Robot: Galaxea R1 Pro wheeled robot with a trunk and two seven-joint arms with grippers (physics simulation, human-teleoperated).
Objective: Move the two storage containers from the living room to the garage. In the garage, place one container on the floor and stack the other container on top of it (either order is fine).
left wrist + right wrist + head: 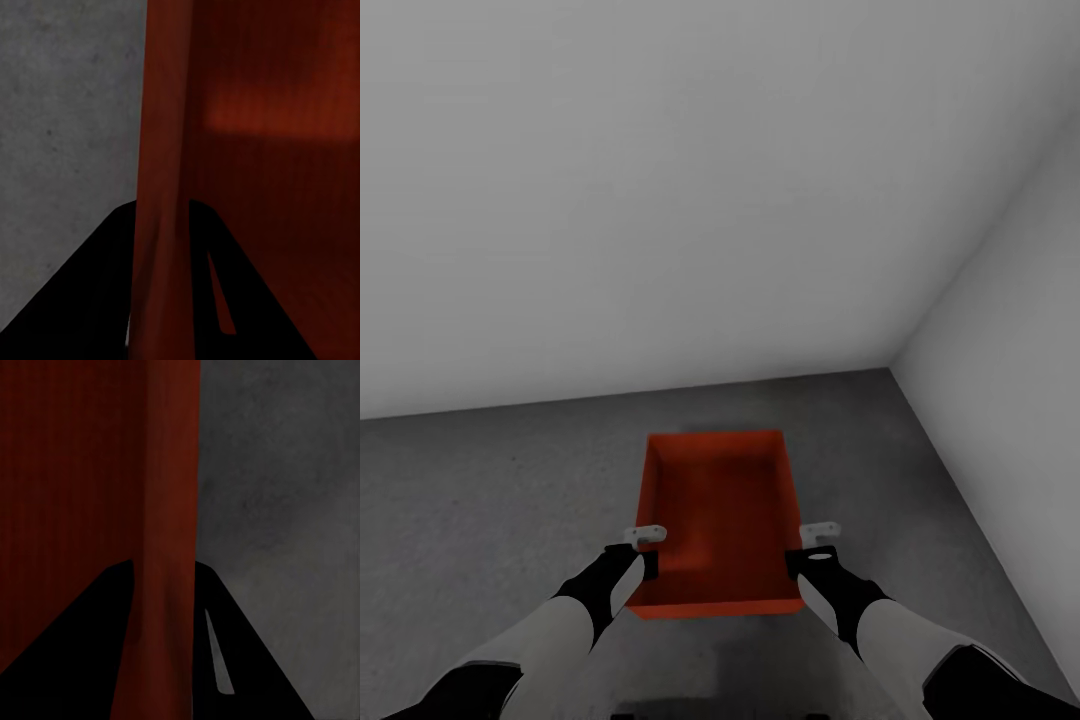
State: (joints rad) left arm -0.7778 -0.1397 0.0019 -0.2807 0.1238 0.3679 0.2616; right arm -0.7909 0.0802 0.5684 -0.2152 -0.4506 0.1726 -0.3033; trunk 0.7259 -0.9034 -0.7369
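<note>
The chief risk, as I judge it, is the orange-red, thin-walled, lidless rectangular storage container (720, 510) tilting or slipping out as it is set down: each gripper pinches only a thin side wall near the near end, so the far end hangs forward of both grips, and if one side lets go before the other the box could swing and land skewed on the dark grey, rough concrete-like floor (490, 480). A thin wall could also slide through the pads if the arms drift apart or together unevenly. The left gripper (645, 548) is clamped on the box's left wall, and in the left wrist view that wall (165, 150) runs straight between its two dark fingers (82, 300); the right gripper (815, 545) is clamped likewise on the right wall, which the right wrist view shows passing between its fingers (255, 652). The box sits between the two hands, reaching ahead of them toward the corner where the plain pale grey walls (660, 200) meet (whether its base already touches the floor I cannot tell). As for looks, it is shallow, open-topped and empty, its inner floor smooth and dark red with a brighter patch on the left, its rim square and undamaged, its long axis pointing away from the hands
</note>
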